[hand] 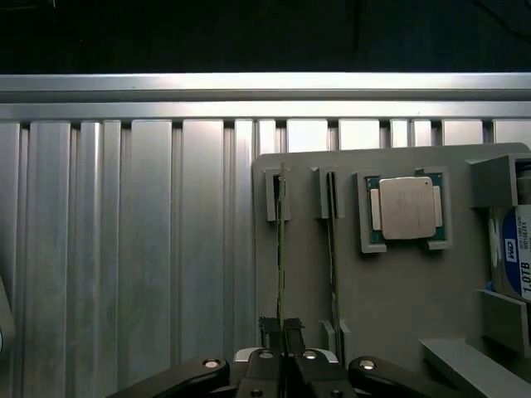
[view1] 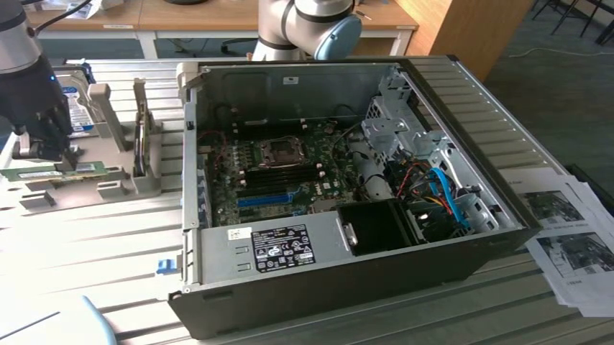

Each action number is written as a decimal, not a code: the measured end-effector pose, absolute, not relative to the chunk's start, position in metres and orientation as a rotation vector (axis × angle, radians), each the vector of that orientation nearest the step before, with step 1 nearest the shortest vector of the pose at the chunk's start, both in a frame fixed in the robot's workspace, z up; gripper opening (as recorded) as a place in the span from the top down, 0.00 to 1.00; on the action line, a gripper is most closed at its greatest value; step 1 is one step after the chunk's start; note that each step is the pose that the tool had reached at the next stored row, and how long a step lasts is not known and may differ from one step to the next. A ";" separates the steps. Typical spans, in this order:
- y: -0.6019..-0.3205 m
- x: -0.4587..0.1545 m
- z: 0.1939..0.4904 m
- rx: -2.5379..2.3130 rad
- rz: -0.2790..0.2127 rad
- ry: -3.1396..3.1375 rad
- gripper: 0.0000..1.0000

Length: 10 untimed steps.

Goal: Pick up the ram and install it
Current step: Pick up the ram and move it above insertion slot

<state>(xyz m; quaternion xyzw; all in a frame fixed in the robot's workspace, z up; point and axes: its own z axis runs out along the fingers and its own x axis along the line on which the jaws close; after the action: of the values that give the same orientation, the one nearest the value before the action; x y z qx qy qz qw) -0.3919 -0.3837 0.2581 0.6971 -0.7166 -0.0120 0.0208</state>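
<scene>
The ram is a thin green stick held on edge just above its slot in the grey holder at the exterior view's left. My gripper reaches down onto the middle of it. In the wrist view the ram is seen edge-on, and my gripper is shut on it, one black fingertip pressed against each side. The open computer case lies beside the holder, with the dark ram slots on its motherboard near the CPU socket.
A second thin stick stands in the neighbouring slot of the holder. A silver CPU chip and a blue-labelled hard drive also sit on it. Printed papers lie at the exterior view's right. The table is ribbed metal.
</scene>
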 end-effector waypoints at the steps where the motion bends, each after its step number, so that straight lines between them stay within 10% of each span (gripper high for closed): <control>1: -0.384 -0.392 0.258 2.161 -0.037 -2.222 0.89; 10: -0.384 -0.392 0.267 2.161 -0.036 -2.221 0.89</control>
<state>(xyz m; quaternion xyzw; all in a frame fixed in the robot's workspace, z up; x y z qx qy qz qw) -0.3918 -0.3837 0.2665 0.6971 -0.7166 -0.0116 0.0213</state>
